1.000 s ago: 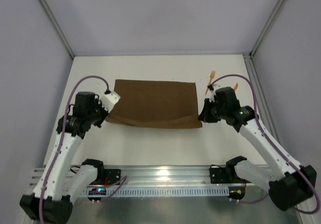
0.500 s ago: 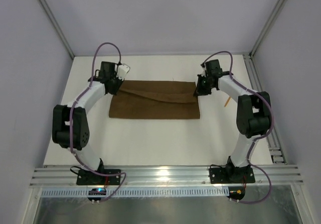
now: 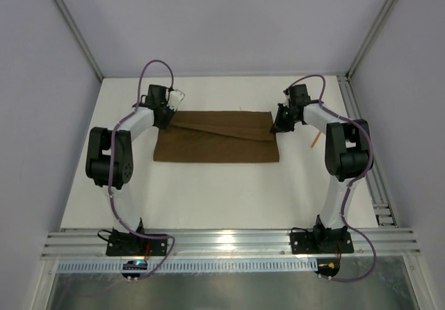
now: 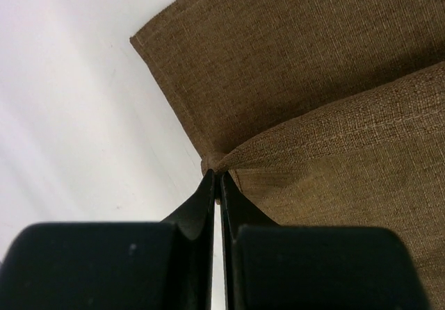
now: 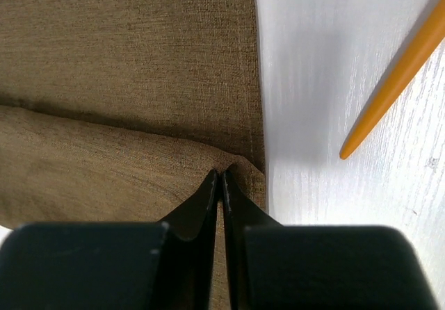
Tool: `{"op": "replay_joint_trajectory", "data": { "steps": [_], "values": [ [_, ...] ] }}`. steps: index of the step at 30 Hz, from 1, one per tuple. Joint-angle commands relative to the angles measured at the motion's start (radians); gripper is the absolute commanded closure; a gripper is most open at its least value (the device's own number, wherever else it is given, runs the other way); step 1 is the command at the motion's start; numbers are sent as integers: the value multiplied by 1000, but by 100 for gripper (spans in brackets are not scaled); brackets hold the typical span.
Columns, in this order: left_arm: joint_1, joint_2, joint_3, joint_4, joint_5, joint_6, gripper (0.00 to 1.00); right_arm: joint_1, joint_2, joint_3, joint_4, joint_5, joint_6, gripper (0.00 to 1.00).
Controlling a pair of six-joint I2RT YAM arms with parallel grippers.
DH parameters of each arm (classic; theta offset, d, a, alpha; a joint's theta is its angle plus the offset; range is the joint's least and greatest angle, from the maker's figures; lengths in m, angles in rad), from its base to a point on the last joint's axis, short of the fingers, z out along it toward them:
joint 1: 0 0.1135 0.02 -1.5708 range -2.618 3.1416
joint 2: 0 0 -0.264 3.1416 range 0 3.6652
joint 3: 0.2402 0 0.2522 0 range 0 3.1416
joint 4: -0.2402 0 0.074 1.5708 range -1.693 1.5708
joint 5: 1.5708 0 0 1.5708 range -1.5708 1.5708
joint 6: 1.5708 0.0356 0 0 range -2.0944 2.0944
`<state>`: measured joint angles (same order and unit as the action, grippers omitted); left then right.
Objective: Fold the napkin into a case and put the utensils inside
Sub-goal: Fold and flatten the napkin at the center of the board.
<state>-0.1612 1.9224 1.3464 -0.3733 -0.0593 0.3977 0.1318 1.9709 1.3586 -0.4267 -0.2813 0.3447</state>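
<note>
Both pinched shut on napkin [image 3: 215, 140] corners: left gripper [image 4: 217, 178], right gripper [image 5: 221, 178]; orange utensil [image 5: 396, 74] plain in right wrist view and top external view

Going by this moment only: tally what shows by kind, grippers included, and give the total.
napkin: 1, brown, partly folded
utensil: 1 in view, orange, plain and pointed; no fork shows
grippers: 2, left gripper and right gripper, each shut on a napkin corner
Total: 4

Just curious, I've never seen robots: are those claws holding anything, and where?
Both pinch the napkin: the left gripper at its folded-over left corner, the right gripper at its folded-over right corner.
</note>
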Motion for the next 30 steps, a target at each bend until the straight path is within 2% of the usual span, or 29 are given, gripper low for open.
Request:
{"op": "replay_joint_trajectory", "data": {
  "steps": [1, 2, 3, 6, 9, 18, 20, 23, 24, 26, 27, 30],
  "values": [
    [6, 20, 59, 60, -8, 1, 100, -4, 8, 42, 61, 2, 27, 90],
    [6, 35, 72, 62, -7, 0, 100, -8, 11, 42, 66, 4, 31, 84],
    [6, 41, 80, 62, -4, 0, 100, -8, 11, 43, 72, 4, 43, 72],
    [6, 65, 106, 50, 10, -6, 100, -9, 8, 46, 98, -12, 53, 50],
    [6, 81, 120, 47, 9, -7, 98, -9, -24, 46, 126, -39, 45, 41],
    [5, 156, 241, -16, -33, -56, 97, -29, -46, 97, 77, -21, -15, 39],
    [6, 168, 255, -27, -42, -69, 92, -35, -70, 68, 78, -6, -27, 33],
    [6, 190, 284, -55, -74, -89, 77, -41, -102, 56, 49, 19, -58, 29],
    [8, 193, 290, -64, -79, -95, 61, -41, -110, 56, 36, 27, -65, 29],
    [8, 173, 301, -107, -65, -117, 48, -37, -138, 39, -18, 28, -85, 29],
    [9, 153, 300, -125, -53, -125, 39, -34, -150, 24, -38, 42, -90, 29],
    [22, 29, 245, -196, 1, -149, 31, 9, -225, -99, -61, 79, -92, 29]
  ]
}}
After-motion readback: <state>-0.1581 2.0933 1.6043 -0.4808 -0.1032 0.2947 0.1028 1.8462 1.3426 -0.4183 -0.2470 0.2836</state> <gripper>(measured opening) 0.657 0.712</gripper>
